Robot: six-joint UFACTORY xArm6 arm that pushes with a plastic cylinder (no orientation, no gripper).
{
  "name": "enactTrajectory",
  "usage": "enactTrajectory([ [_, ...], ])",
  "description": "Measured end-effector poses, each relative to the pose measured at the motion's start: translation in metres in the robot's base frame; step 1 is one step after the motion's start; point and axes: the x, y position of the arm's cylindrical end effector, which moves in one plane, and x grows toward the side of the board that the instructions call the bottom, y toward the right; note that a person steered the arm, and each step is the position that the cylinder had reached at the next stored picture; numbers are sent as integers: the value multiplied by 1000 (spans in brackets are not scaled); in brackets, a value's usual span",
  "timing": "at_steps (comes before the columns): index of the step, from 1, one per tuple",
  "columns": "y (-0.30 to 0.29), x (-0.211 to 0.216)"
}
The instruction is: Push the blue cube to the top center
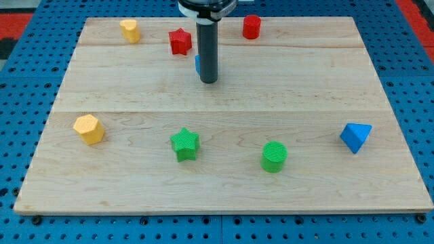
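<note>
The blue cube (197,64) is almost wholly hidden behind the dark rod; only a thin blue sliver shows at the rod's left edge, near the view's top centre. My tip (209,81) rests on the wooden board (224,183) just in front of the cube, toward the view's bottom, and appears to touch it. A red star (180,41) lies just up and left of the cube.
A red cylinder (251,26) sits at the top, right of centre. A yellow block (130,30) is at top left, a yellow hexagonal block (89,129) at left. A green star (184,144), a green cylinder (274,156) and a blue triangular block (355,137) lie along the bottom.
</note>
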Motion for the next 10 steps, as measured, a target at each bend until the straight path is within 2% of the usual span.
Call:
enactTrajectory([
  [1,12,-16],
  [3,-20,-12],
  [4,-4,-25],
  [5,-10,-15],
  [6,-61,-19],
  [7,-49,-37],
  [8,11,-37],
  [10,45,-44],
])
